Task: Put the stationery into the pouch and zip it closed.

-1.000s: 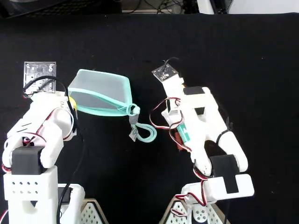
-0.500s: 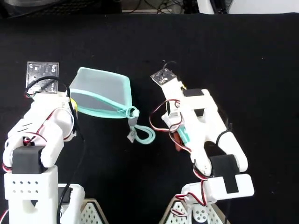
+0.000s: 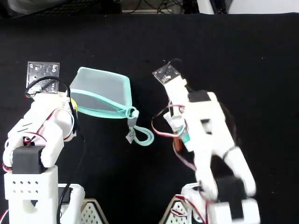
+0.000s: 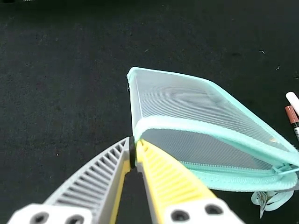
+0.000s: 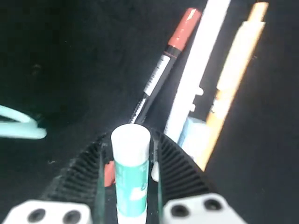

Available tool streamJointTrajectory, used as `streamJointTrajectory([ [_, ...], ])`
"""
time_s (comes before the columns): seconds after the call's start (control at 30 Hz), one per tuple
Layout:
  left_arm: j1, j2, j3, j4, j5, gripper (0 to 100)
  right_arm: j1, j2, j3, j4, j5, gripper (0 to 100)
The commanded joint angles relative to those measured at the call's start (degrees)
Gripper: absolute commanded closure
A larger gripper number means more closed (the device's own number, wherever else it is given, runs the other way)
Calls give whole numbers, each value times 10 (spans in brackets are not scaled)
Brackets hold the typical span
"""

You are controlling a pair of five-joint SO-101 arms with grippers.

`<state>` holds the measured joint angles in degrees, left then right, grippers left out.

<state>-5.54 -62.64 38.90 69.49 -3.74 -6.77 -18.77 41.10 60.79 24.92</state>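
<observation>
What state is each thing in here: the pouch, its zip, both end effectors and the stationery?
pouch: open, held up above the table
zip: undone
left end effector: shut on the pouch's rim
right end effector: shut on the glue stick
glue stick: capped, gripped, outside the pouch
red pen, white pen, orange pen: lying loose on the table

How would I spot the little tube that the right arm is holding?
Look across the black table to the right gripper. The tube is clamped upright between its black fingers. Unlike the thin red pen, white pen and orange pen lying on the table beyond, it is stubby, with a teal body and a white cap.
</observation>
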Motion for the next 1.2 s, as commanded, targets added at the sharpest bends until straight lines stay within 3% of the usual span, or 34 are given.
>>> streamJointTrajectory([
  [0.0,0,-3,-3,-11,-3,971,-28,-83,17,16,-33,986],
  [0.13,-1,-4,-3,-10,-3,971,-93,-52,-17,113,-54,986],
  [0.27,-1,-4,-3,-10,-3,971,-104,-35,-34,198,-19,986],
  [0.53,-1,-4,-3,-9,-3,971,-159,-44,76,164,11,986],
  [0.83,-2,-4,-3,-9,-3,971,-160,-42,151,86,17,982],
  [1.0,-2,-4,-3,-8,-3,971,-159,-42,153,87,28,842],
  [1.17,-2,-4,-3,-7,-3,971,-159,-42,154,83,28,877],
])
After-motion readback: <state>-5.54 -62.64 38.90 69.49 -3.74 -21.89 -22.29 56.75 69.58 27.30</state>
